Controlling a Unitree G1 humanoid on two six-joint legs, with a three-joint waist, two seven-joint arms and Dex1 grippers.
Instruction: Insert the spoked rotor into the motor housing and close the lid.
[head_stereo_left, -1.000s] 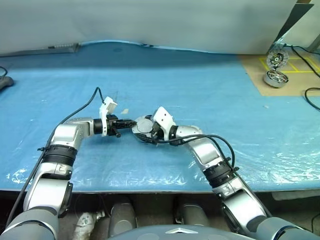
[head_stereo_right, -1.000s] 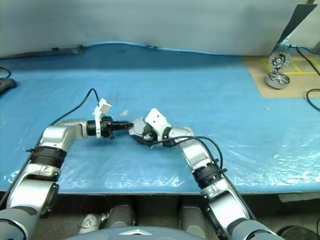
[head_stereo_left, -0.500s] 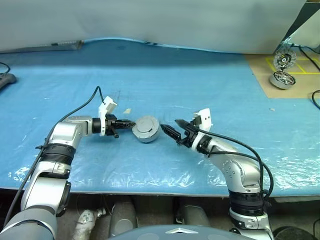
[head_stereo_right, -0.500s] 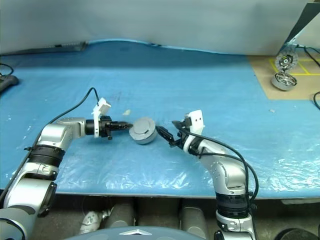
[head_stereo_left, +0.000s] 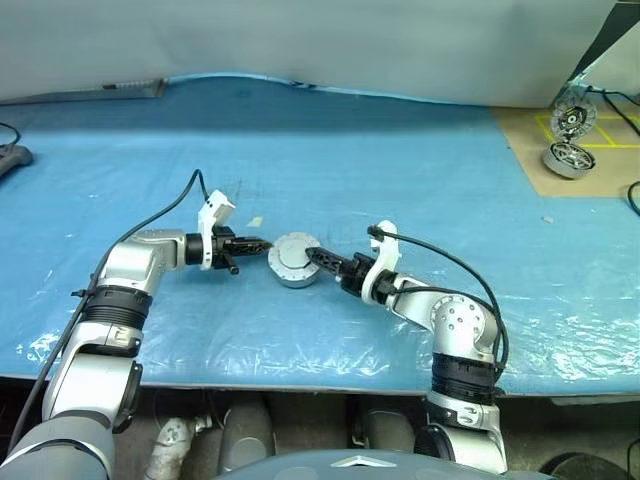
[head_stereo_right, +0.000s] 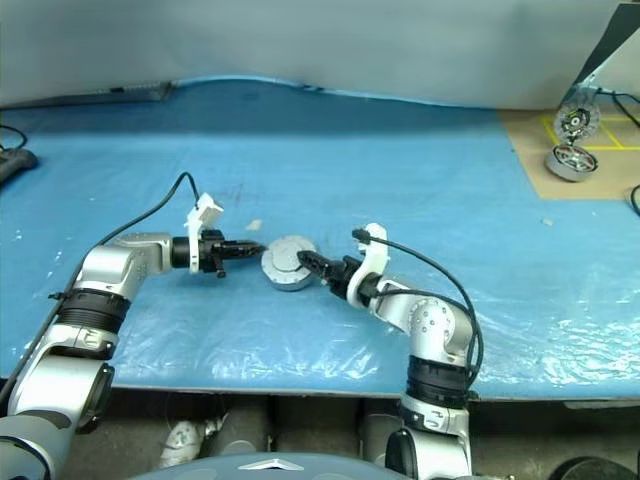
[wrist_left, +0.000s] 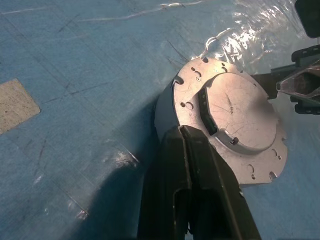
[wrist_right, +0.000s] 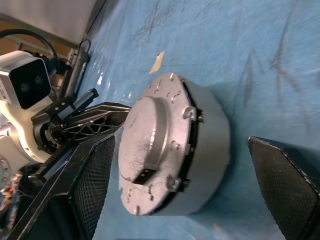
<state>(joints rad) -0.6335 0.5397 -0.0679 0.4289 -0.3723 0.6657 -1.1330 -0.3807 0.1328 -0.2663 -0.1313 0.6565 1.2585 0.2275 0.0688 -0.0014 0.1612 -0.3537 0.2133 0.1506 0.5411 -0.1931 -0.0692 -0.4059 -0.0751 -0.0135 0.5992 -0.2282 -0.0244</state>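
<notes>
So the right gripper has let go and swung back around, fingers wide apart on either side of the motor housing. The lid now sits flat on top, outer face up. Left gripper, fingers pinched together, presses against the housing's side. Looks basically done.

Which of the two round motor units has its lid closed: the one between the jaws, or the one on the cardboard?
The motor housing between the grippers: its lid is shut flat. The cardboard unit stands open.
</notes>
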